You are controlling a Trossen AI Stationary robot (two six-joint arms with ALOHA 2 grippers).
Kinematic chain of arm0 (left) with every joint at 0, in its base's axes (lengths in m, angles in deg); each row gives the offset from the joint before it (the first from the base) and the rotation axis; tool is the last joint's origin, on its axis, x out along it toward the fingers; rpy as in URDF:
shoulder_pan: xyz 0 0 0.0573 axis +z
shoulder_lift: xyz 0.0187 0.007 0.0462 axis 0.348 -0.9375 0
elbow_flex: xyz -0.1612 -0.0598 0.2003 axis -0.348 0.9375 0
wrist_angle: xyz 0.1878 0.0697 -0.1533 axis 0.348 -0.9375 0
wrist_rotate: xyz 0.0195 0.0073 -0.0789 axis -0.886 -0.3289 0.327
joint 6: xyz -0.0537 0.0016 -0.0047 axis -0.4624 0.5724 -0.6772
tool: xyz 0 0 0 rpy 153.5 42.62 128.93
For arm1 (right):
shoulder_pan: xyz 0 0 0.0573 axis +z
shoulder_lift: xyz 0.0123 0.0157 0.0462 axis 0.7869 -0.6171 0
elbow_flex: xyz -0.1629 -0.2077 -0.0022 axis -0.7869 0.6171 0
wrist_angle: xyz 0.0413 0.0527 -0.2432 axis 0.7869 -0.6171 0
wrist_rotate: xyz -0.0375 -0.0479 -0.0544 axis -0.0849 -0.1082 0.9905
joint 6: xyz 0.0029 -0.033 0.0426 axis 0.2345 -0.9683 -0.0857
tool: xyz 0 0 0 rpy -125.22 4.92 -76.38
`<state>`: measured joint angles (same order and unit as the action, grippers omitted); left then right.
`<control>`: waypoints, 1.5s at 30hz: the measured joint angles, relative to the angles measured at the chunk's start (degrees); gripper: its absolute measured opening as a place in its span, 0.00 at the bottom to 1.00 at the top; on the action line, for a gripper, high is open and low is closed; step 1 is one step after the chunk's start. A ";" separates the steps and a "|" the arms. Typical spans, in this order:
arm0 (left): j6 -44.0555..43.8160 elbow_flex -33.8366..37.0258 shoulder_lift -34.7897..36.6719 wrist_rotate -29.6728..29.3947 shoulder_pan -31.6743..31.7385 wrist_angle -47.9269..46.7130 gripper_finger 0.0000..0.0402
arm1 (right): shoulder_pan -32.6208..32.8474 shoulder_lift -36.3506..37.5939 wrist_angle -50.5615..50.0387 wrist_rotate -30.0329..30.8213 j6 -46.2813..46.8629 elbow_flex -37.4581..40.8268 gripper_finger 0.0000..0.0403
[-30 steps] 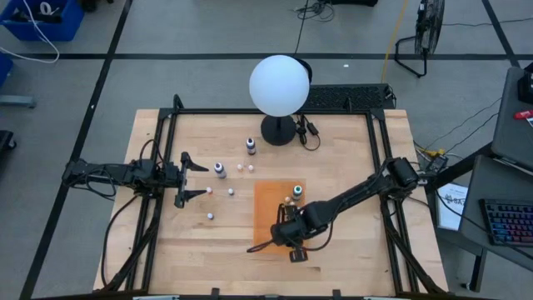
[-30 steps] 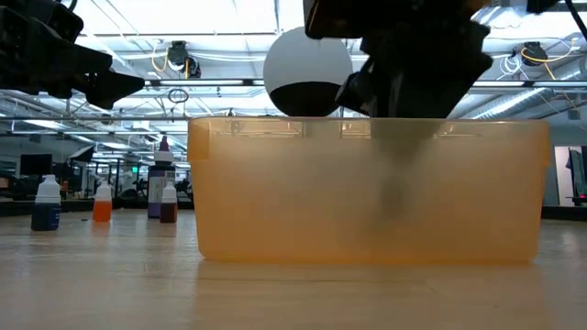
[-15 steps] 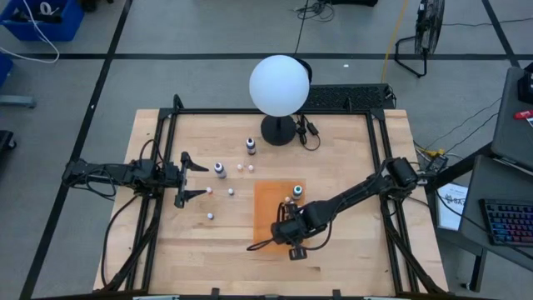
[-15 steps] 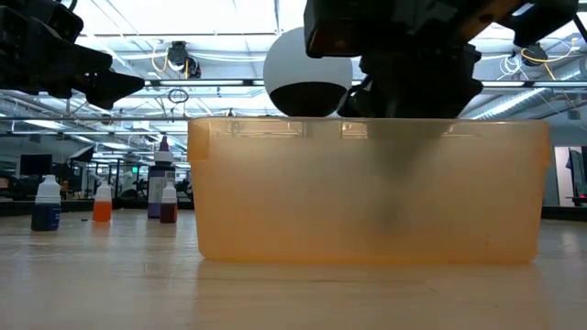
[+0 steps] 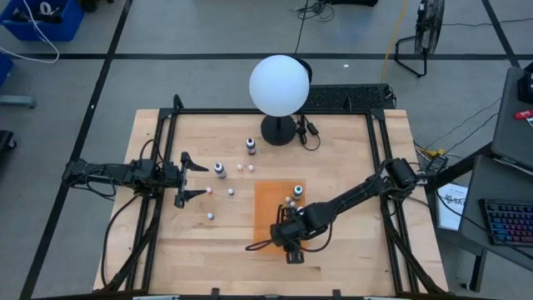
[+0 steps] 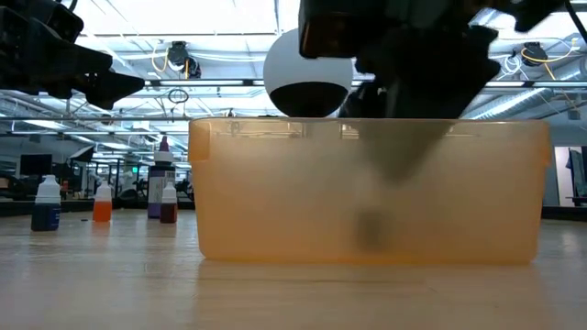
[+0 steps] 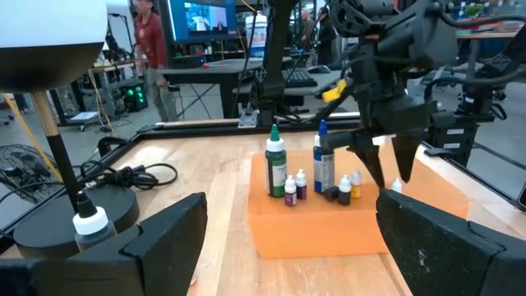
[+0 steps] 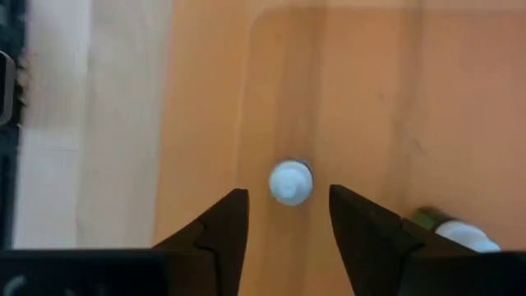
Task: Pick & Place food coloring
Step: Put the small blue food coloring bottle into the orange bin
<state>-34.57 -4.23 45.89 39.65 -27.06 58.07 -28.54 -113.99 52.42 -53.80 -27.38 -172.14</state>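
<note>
A translucent orange bin [image 6: 367, 188] stands right of the table's middle. In it are a green-topped bottle [image 7: 274, 167], a blue-topped bottle [image 7: 322, 167] and a few tiny ones. My right gripper [image 8: 288, 194] hangs over the bin's near part [image 5: 271, 225], fingers down and open. A small white-capped food coloring bottle [image 8: 290, 182] stands on the bin's floor below the gap, clear of both fingers. More bottles [image 5: 220, 169] [image 5: 251, 146] and tiny ones [image 5: 211, 217] stand on the table to the left. My left gripper [image 5: 206, 179] waits open beside them.
A white globe lamp [image 5: 279, 85] on a black base stands at the far middle, with a cable [image 5: 310, 133] beside it. Black frame rails [image 5: 166, 167] run along the table's left, right and far sides. Bare wood lies near the front edge [image 5: 208, 258].
My right gripper has opened over the bin and let go of the small bottle, which has dropped away from the fingers and now shows as a dark shape low in the bin. The gripper has shifted slightly toward the table's left. My left arm has kept still.
</note>
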 joint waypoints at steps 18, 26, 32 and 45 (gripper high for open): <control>0.00 0.02 -0.01 0.00 0.00 0.00 0.88 | 0.00 15.15 -3.23 -5.48 5.30 0.00 0.41; 0.00 0.02 0.00 0.00 -0.01 0.02 0.88 | 0.38 28.24 -10.46 -8.50 10.68 -0.04 0.41; 0.00 0.02 -0.01 0.00 -0.01 -0.04 0.88 | 1.53 38.69 -19.03 -6.68 6.71 0.93 0.41; 0.00 0.00 0.00 0.00 0.00 0.01 0.87 | 3.03 71.76 9.07 -0.67 -20.12 36.45 0.41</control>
<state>-34.57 -4.23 45.89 39.65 -27.06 58.08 -25.52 -42.23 61.49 -54.48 -47.50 -135.68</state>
